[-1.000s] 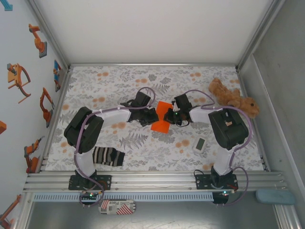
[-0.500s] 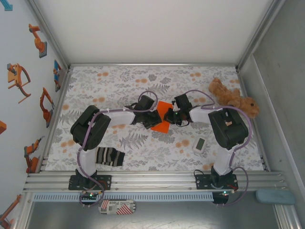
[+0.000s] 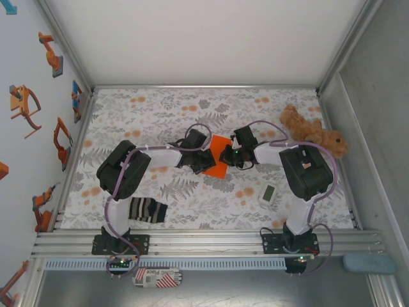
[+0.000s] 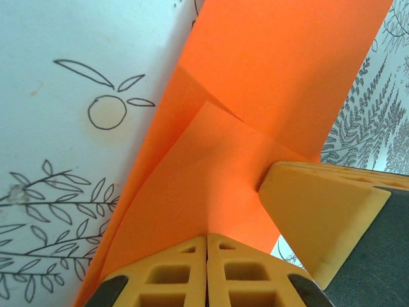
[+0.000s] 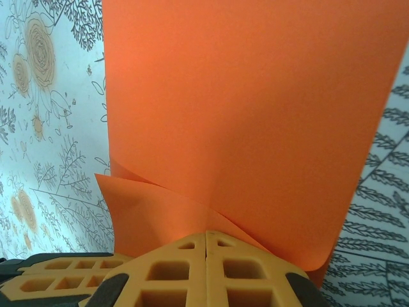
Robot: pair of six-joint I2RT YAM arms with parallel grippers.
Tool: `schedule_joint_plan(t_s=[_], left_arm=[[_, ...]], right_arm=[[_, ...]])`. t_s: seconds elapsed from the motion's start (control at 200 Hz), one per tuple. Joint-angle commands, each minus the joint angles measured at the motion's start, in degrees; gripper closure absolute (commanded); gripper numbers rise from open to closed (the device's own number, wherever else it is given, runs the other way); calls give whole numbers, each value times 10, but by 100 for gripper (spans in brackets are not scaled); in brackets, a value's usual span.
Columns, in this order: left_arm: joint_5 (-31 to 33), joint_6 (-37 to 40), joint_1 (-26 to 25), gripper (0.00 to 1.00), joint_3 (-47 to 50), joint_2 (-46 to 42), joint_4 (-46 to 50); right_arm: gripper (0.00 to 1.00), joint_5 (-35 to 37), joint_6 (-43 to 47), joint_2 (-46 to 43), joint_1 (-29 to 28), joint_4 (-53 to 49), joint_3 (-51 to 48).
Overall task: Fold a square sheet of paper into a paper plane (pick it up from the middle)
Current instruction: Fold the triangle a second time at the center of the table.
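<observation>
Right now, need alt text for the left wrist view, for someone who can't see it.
A creased bright orange paper sheet, one flap folded over, runs down into the shut yellow fingers of the left tool at bottom centre. The right tool meets the paper from the lower right. Behind is a white tablecloth printed with leaf outlines.

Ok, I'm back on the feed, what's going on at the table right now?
Both arms meet at mid-table over the square sheet of paper. The left tool and the right tool are each shut on an edge of it, close together on opposite sides. The sheet is partly folded, with one flap overlapping the main panel, and is not a plane shape yet. The striped sock and the brown plush toy lie off to the sides, untouched.
</observation>
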State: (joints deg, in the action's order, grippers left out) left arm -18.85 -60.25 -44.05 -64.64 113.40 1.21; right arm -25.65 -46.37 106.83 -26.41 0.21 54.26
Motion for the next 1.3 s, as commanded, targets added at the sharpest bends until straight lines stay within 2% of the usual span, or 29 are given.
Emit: schedule_joint_plan(t_s=[0.0,0.376,0.591,0.926,1.097,1.297], left_arm=[[21,16,5,93,28,9,41],[4,7,29,93,101,-51,4],[6,1,37,93,137,-57,-7],[1,10,47,93,178,-91,5],[4,32,48,93,160,-126,23],[-39,70,51,93,95,-137,8]], right_arm=[[100,64,2,36,5,-60,-21],[100,92,16,43,5,-82,-23],[100,91,15,48,4,-80,-21],[100,92,16,51,5,-80,-23],[100,89,15,48,5,-79,-24],[100,87,16,49,5,-77,-23]])
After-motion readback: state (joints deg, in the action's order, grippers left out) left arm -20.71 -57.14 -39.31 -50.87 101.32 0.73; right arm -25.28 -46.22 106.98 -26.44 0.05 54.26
